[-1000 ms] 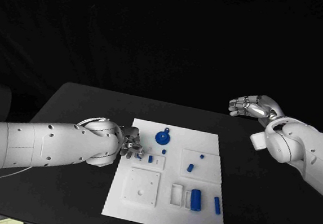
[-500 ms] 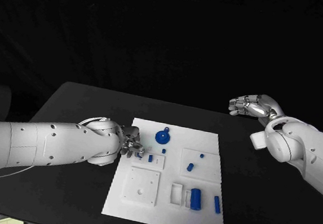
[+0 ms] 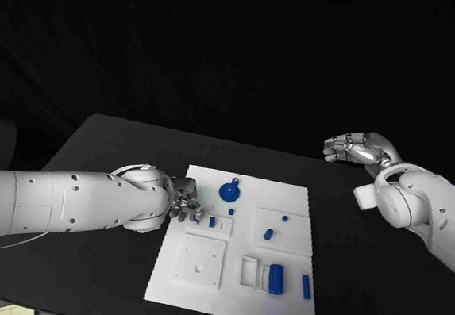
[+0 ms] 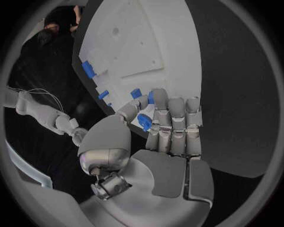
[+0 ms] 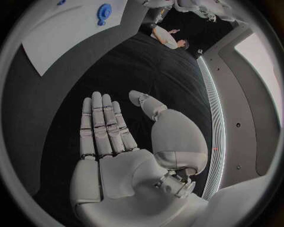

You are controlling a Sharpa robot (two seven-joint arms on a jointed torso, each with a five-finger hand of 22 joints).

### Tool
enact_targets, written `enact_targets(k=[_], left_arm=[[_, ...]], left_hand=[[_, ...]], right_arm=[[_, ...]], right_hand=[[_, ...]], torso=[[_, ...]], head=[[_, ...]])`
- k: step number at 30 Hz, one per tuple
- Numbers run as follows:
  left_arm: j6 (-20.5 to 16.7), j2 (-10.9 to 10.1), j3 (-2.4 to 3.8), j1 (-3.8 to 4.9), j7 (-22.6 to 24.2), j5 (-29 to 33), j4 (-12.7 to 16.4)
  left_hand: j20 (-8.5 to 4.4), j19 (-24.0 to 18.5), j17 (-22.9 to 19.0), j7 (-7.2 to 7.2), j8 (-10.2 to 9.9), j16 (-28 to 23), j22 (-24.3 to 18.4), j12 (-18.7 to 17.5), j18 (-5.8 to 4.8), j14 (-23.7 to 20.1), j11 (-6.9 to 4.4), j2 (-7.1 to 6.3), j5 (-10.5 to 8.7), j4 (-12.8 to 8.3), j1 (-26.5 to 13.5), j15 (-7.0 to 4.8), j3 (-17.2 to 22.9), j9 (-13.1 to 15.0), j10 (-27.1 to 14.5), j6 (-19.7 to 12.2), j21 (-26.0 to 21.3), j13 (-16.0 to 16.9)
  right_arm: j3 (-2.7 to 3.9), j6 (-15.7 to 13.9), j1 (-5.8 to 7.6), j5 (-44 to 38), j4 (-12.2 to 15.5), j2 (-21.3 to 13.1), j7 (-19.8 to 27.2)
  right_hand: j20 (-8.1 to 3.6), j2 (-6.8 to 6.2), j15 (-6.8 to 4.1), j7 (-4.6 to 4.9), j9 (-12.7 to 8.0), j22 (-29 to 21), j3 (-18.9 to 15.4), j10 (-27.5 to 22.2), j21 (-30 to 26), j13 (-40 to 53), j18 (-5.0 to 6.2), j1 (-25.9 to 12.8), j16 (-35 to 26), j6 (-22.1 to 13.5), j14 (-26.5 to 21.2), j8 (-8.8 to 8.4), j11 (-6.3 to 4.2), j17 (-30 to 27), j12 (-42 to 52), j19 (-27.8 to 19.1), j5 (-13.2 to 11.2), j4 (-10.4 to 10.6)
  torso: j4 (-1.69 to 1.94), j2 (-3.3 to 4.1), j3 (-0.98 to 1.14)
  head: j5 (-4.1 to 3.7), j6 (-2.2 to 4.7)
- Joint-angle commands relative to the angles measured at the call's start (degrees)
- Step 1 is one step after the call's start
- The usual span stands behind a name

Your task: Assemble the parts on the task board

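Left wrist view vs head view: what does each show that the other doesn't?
Left wrist alone: a small blue part pinched between the left hand's thumb and fingers, at the board's edge.
Both: the right hand, the blue disc part, the blue cylinder, the white task board with blue parts on it, and the left hand at its left edge.

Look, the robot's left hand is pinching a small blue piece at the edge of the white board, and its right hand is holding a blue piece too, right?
Not quite. The silver right hand holds nothing: the right wrist view shows its fingers straight and apart against the black cloth. The rest is right: the silver left hand pinches a small blue piece at the edge of the white task board.
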Motion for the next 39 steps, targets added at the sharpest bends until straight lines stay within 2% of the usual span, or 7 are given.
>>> enact_targets(k=[1,31,33,39], left_arm=[[1.29,0.04,0.01,-0.03,0.31,0.06,0.17],[1.95,0.17,-0.01,-0.24,0.36,0.78,0.13],[1.98,0.25,-0.01,-0.24,0.41,0.8,0.15],[2.5,0.39,-0.01,-0.24,0.75,0.95,0.09]], left_hand=[[-5.05,0.32,0.04,-2.74,0.4,0.14,1.21,0.21,0.19,0.66,-3.67,0.75,0.2,-0.07,0.34,-1.19,0.33,0.05,2.29,3.28,0.38,0.1],[-5.06,0.34,-0.04,-2.65,0.38,-0.01,1.19,0.23,0.15,0.57,-3.51,0.42,0.12,0.0,-0.13,-1.24,0.18,0.07,2.25,3.31,0.45,0.27],[-5.09,0.43,-0.01,-2.66,0.49,0.08,1.14,0.45,0.12,0.69,-3.44,0.35,-1.66,0.08,-0.68,-1.28,-0.11,0.11,2.47,3.6,0.48,0.5],[-5.16,0.59,0.32,-2.86,0.75,0.79,1.09,1.29,0.05,0.92,-3.38,-0.02,-2.65,0.3,-1.91,-1.32,-0.38,0.12,2.92,4.49,0.45,1.27]], right_arm=[[0.02,0.95,-0.01,-0.51,0.03,-0.02,0.34],[0.02,0.93,-0.01,-0.56,0.12,0.06,0.33],[0.02,0.95,-0.01,-0.57,0.12,0.09,0.33],[0.02,0.95,-0.01,-0.58,0.15,0.11,0.31]], right_hand=[[0.15,-0.19,0.22,0.01,-0.08,0.09,-0.24,0.3,-0.31,-0.1,-0.53,0.46,-0.39,-0.56,-0.36,0.32,0.1,0.08,-0.35,-0.4,0.25,-0.04],[0.15,-0.19,0.22,0.02,-0.14,0.12,-0.23,0.32,-0.33,-0.13,-0.53,0.49,-0.41,-0.59,-0.36,0.35,0.11,0.1,-0.4,-0.41,0.41,-0.05],[0.15,-0.19,0.22,0.02,-0.14,0.12,-0.23,0.32,-0.33,-0.13,-0.53,0.5,-0.41,-0.59,-0.36,0.35,0.11,0.1,-0.4,-0.41,0.41,-0.05],[0.15,-0.19,0.22,0.02,-0.15,0.12,-0.23,0.32,-0.33,-0.14,-0.53,0.49,-0.41,-0.59,-0.36,0.36,0.11,0.1,-0.4,-0.41,0.43,-0.04]], torso=[[-0.01,-0.01,-0.01],[0.02,0.01,-0.01],[0.0,0.01,0.0],[-0.01,0.0,0.02]], head=[[0.07,-0.08],[0.25,-0.1],[0.29,-0.1],[0.36,-0.17]])
